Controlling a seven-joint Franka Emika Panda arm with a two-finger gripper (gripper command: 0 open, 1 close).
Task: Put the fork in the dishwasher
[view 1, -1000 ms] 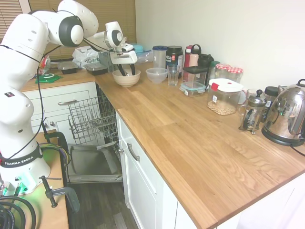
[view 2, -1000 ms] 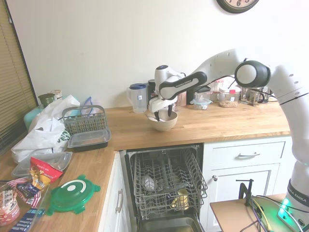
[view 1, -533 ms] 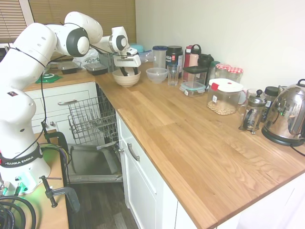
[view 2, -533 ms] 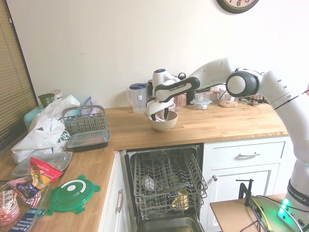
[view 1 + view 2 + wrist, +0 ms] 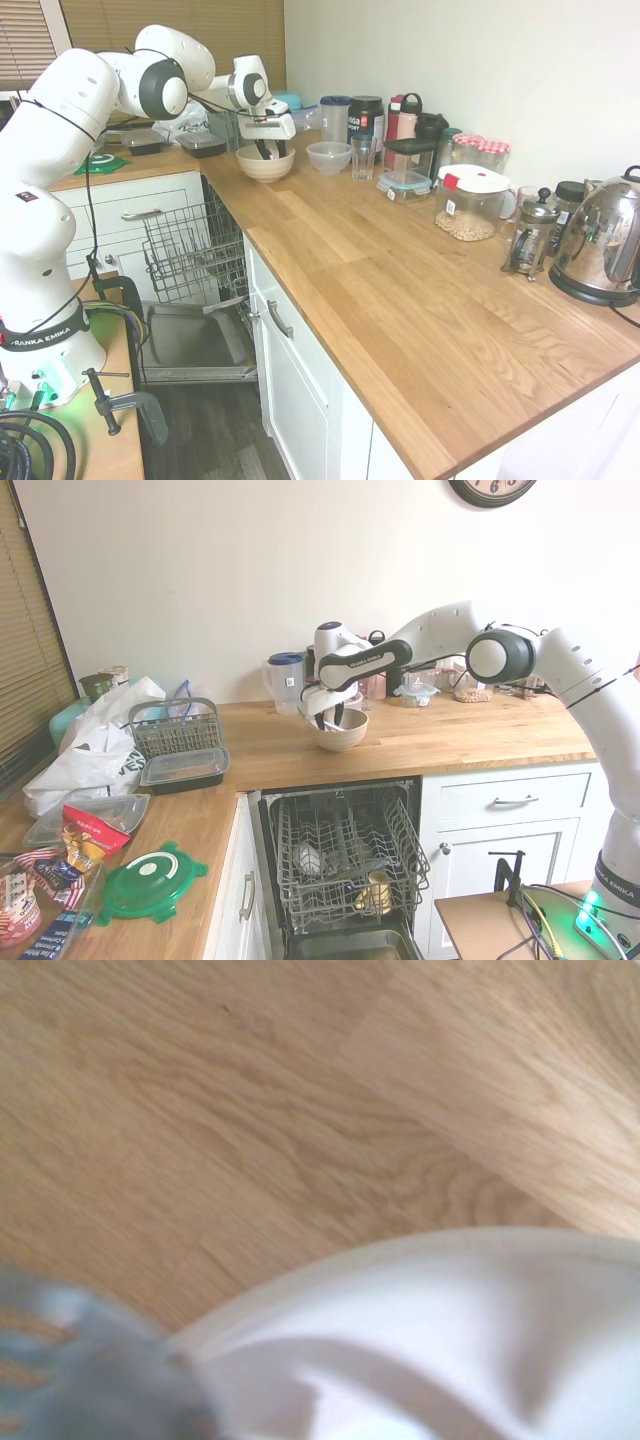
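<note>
The fork (image 5: pixel 85 1375) shows in the wrist view, as blurred grey tines lying across the rim of the beige bowl (image 5: pixel 450 1340). The bowl (image 5: pixel 265 165) stands on the wooden counter near the corner, straight above the dishwasher (image 5: pixel 345 855). My gripper (image 5: pixel 267 150) points down and dips into the bowl (image 5: pixel 343 735); from the other side the gripper (image 5: pixel 329 718) is at the bowl's left part. The dishwasher (image 5: pixel 195 250) is open, with its wire rack pulled out over the dropped door (image 5: pixel 195 345). The rack holds a mug and a few dishes.
A clear bowl (image 5: pixel 329 156), a glass (image 5: pixel 362 158), jars and bottles stand behind the beige bowl. A grey cutlery basket (image 5: pixel 176 730), plastic containers (image 5: pixel 184 768) and bags lie on the counter to the side. A kettle (image 5: pixel 600 245) stands further along.
The arm moved a little lower, keeping the gripper down in the bowl. In the last half second it only shifted slightly. The bowl stayed in place.
</note>
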